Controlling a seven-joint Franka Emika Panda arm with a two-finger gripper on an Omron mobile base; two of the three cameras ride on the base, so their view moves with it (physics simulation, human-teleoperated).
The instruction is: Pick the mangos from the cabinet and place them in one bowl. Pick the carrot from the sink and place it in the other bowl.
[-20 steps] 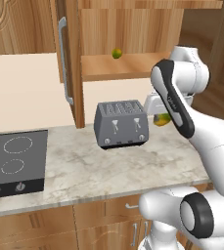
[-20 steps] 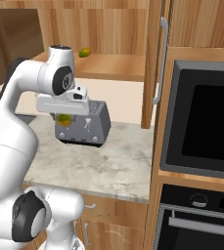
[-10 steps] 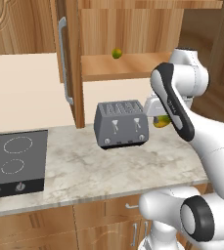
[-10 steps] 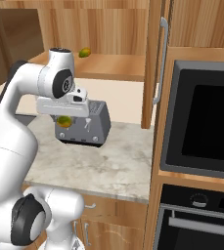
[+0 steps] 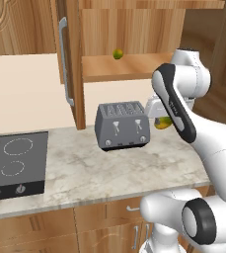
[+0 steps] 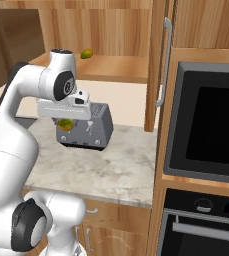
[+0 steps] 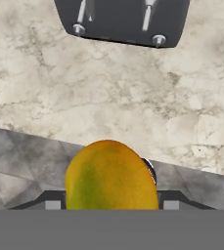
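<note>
One oval yellow-green mango with an orange blush [image 7: 111, 176] is in the gripper [image 5: 162, 122], the two fingers closed around it and carrying it in the air just to the side of the dark grey four-slot toaster [image 5: 123, 125], above the pale marbled stone counter [image 5: 114, 168]. From the hand view the fruit sits snug between the tips, with the counter and the toaster's front beyond it. Its twin, the second small yellow-green mango [image 5: 118, 54], sits alone on the plank shelf of the tall warm-brown wooden cabinet [image 5: 134, 66], whose door with the long silver bar handle [image 5: 63, 64] hangs open. So, by my reckoning, we're early: the first fruit is lifted out but not delivered, the second hasn't been touched, and the carrot job hasn't begun as far as these pictures tell; no bowl, sink or carrot is in sight from here. Off to one side lies the flat black cooktop [image 5: 13, 163], on the other the black built-in oven [image 6: 206, 125]. Against the frame a second back, very little has changed: the arm has nudged only slightly, the mango hangs in much the same spot beside the toaster, the shelf fruit hasn't budged, and the base hasn't driven, since the whole scene sits the same.
</note>
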